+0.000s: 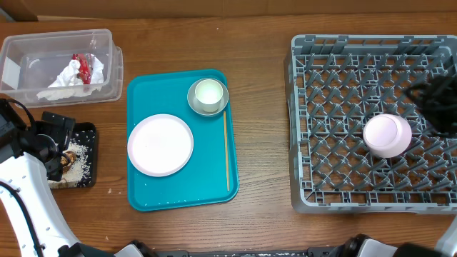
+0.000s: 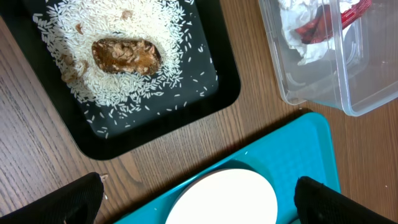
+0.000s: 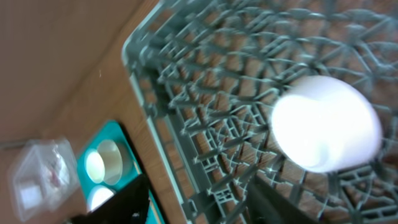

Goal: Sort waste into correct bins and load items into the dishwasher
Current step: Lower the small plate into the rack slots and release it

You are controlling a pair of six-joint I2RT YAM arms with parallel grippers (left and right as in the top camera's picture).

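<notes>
The small bowl (image 1: 387, 135) sits upside down in the dish rack (image 1: 321, 64); the right claw (image 3: 199, 202) stands spread and clear of it; I'd lift straight up past the pegs (image 1: 343, 86) before swinging away; the left claw (image 2: 205, 200), wide and empty, hangs over the rim of the black tray.

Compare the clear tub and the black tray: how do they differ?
The tub is see-through and deep; the black tray is opaque and shallow. The tub holds a napkin and red wrapper; the black tray holds rice and a brown lump. Both are rectangular, on the table left of the teal tray.
</notes>
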